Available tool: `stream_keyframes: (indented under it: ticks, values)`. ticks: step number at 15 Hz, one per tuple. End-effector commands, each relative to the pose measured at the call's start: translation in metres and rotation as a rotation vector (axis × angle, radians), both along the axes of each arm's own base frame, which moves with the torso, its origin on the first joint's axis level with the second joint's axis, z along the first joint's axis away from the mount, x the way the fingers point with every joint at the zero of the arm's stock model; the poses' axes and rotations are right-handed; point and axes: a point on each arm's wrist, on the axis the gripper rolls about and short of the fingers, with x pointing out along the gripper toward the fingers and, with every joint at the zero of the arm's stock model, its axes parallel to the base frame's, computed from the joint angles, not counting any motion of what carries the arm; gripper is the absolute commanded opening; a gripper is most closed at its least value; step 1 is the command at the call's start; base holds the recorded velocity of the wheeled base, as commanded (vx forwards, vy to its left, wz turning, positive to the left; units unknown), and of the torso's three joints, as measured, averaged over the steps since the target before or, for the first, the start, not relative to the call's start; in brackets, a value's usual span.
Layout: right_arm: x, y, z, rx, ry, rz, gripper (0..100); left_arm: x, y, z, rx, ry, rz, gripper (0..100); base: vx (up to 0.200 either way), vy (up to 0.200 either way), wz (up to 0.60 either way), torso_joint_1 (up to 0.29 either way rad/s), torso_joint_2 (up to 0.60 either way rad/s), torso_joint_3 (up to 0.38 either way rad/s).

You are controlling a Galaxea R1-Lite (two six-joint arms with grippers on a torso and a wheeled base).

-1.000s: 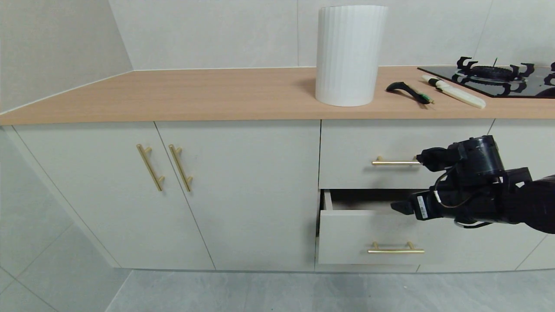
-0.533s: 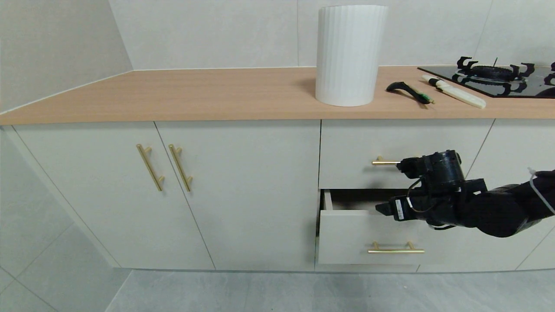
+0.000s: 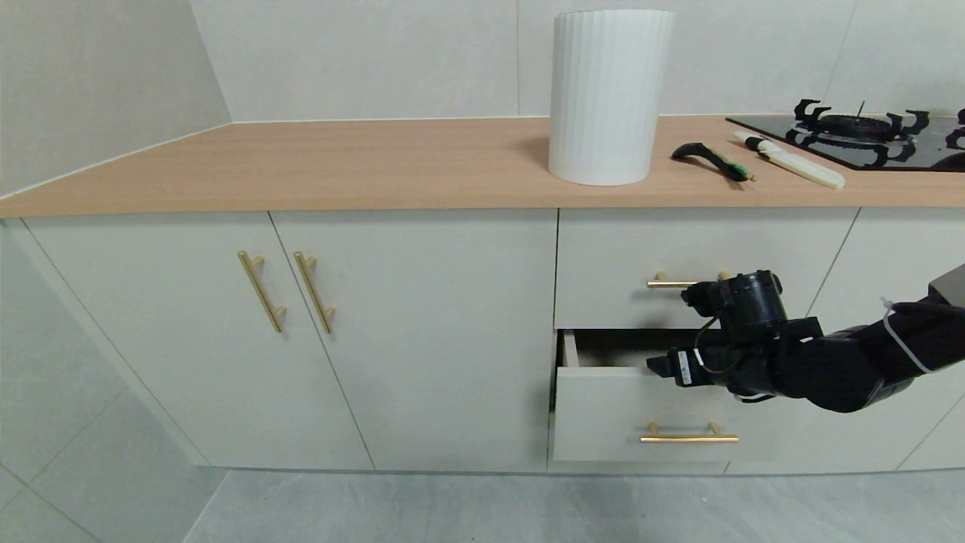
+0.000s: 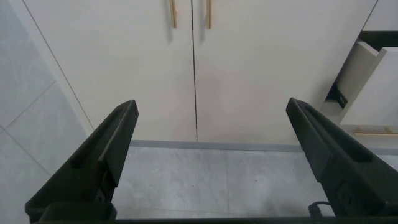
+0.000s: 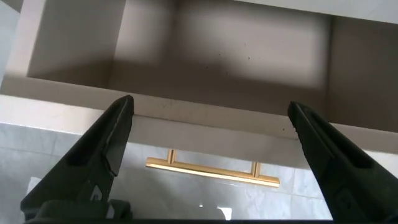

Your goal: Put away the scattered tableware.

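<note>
— Peering into the pale, smooth-fronted lower drawer (image 3: 626,407), can you see its floor?
— Yes; it stands ajar and shadowed inside. The black right gripper (image 3: 657,366) hovers at its lip, fingers spread wide, empty.
— The tableware?
— On the wood-grain countertop (image 3: 339,166): a curved black-handled tool (image 3: 709,160) — thin tip unclear — beside a long cream knife (image 3: 791,167), near the white ribbed cylinder (image 3: 607,98). The black glass hob (image 3: 874,139) is cut off.
— The black left gripper (image 4: 211,102)?
— Fingers apart, facing flat cabinet doors (image 4: 249,68).
</note>
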Motion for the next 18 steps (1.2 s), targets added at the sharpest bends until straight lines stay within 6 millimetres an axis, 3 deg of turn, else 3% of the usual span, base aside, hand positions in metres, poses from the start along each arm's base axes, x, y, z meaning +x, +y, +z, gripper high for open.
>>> stream_keyframes:
  ticks: [1,7,15,18]
  values:
    - [0.002,0.001,-0.002,-0.002,0.004,-0.002,100,0.000,0.000,0.000,0.000,0.000,0.001,100,0.000,0.000,0.00,0.000,0.00,0.000]
    - [0.008,0.002,-0.005,0.004,0.001,-0.047,100,0.000,0.000,0.000,0.000,0.000,0.001,100,0.000,0.000,0.00,0.000,0.00,0.000]
    - [-0.011,-0.003,0.008,-0.032,0.102,-0.032,100,0.000,0.000,0.000,0.000,0.000,0.001,100,0.000,0.000,0.00,0.000,0.00,0.000]
    - [-0.020,0.004,0.010,-0.050,0.144,-0.004,100,0.000,0.000,0.000,0.000,0.000,0.001,100,0.000,0.000,0.00,0.000,0.00,0.000]
